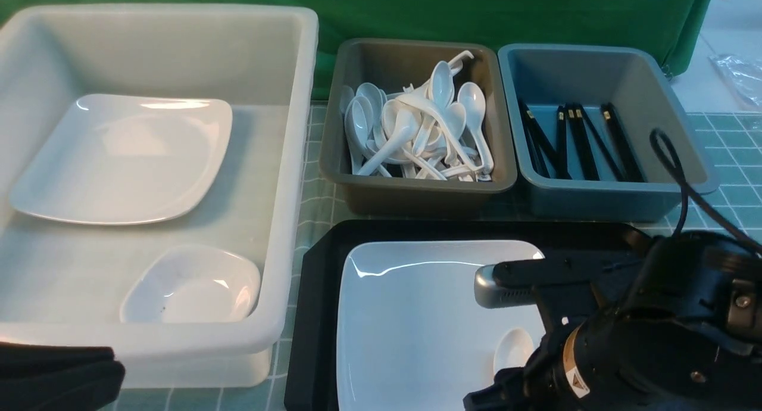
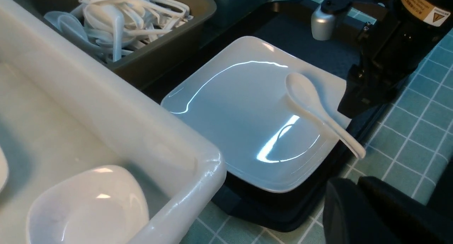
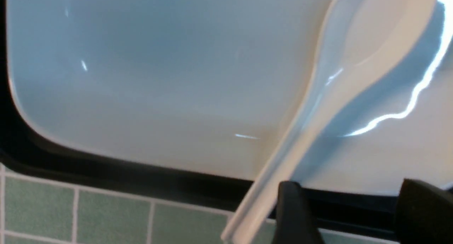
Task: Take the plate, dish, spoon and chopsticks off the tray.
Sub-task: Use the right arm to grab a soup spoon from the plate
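Observation:
The large white plate lies on the black tray. The white spoon rests in the plate near its right edge. In the left wrist view the spoon's handle sticks out over the plate's rim and the tray's edge. My right gripper is open and empty just above the tray's rim. The spoon's handle lies beside one finger, outside the gap. My left gripper is shut and empty high up, by the white bin's front edge. A small dish lies in the white bin. No chopsticks show on the tray.
The white bin at left also holds a second large plate. A brown tub holds several spoons. A blue-grey tub holds several black chopsticks. Green tiled mat lies underneath. The right arm covers the tray's right side.

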